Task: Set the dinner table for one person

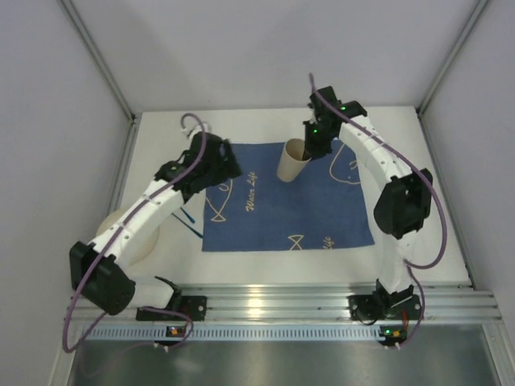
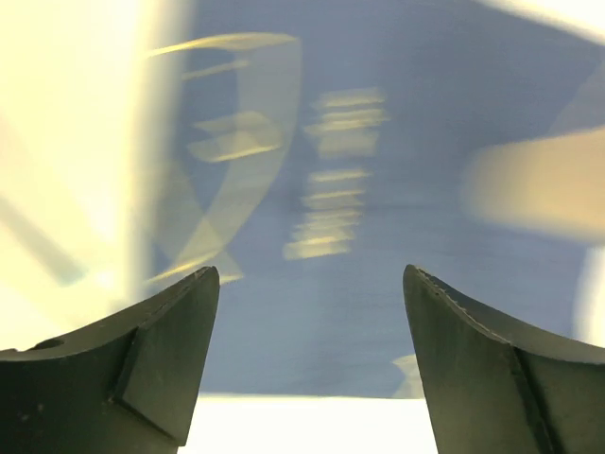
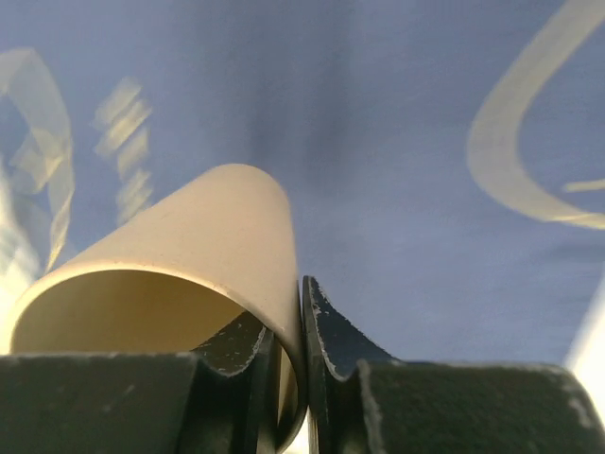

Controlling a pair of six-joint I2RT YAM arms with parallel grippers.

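Observation:
The white dinner table (image 1: 418,229) carries a dark blue placemat (image 1: 273,211) with white fish drawings. My right gripper (image 1: 318,143) is shut on the rim of a beige cup (image 1: 291,162) at the mat's far edge, and the cup leans a little. In the right wrist view, one finger is inside the cup (image 3: 189,246) and one outside, with the gripper (image 3: 286,303) pinching the wall above the mat (image 3: 406,142). My left gripper (image 1: 219,165) is open and empty over the mat's left edge. In the left wrist view it (image 2: 312,284) hangs over the blurred mat (image 2: 397,104).
A cream plate (image 1: 145,241) lies at the left of the table, mostly hidden under my left arm. A thin blue utensil (image 1: 190,222) lies between the plate and the mat. An aluminium rail (image 1: 273,301) runs along the near edge. Grey walls enclose the table.

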